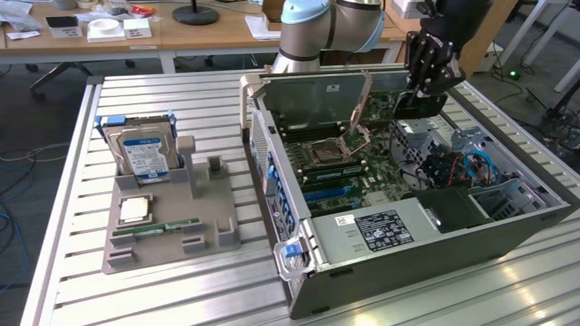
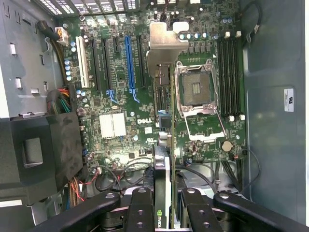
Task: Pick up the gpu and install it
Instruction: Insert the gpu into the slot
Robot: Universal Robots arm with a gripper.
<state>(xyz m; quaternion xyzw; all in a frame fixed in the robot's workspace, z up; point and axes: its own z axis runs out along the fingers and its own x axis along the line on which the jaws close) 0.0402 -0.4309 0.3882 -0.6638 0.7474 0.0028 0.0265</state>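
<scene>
We grip the thin, dark-faced, silver-bracketed green gpu (image 2: 162,179) between black fingers (image 2: 140,210) above the green motherboard (image 2: 120,96), picked up but seemingly not yet seated.

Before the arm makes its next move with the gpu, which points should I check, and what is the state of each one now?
1. gpu clamped between the fingers: ok.
2. gripper above the open computer case: ok.
3. Blue expansion slot empty: ok.
4. gpu parallel to that slot: ok.
5. gpu directly over that slot: not ok; it appears offset toward the CPU socket.
6. gpu seated in the motherboard: not ok; it hangs above it.
</scene>
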